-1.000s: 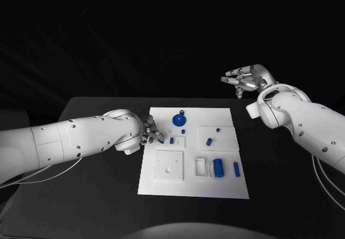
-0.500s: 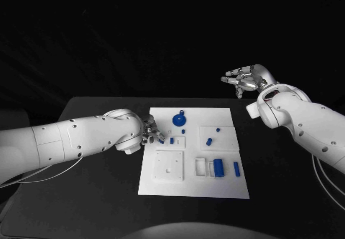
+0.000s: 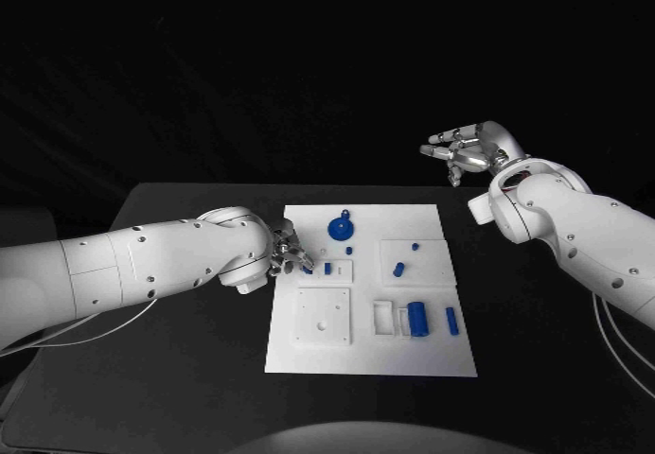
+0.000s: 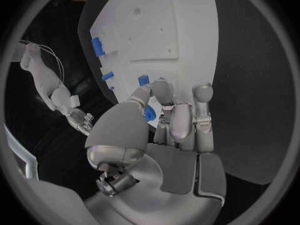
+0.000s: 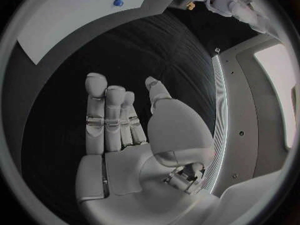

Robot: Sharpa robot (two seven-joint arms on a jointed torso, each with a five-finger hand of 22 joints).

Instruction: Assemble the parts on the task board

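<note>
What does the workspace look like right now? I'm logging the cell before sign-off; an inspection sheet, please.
Surface: black table, bare around the board.
Job's things: white task board mid-table; blue gear at its far end, blue parts near the right edge.
Clutter: nothing seen.
Hands: left hand at the board's left edge, fingertips on a small blue part; right hand raised, empty.
Cables: thin wires under the left arm.
Surroundings: dark.

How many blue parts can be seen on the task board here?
8: gear, far end; peg below it; two pegs in the right plate; a piece at the fingers of the left hand, another beside it; cylinder and bar near right. The hand may hide more.
</note>
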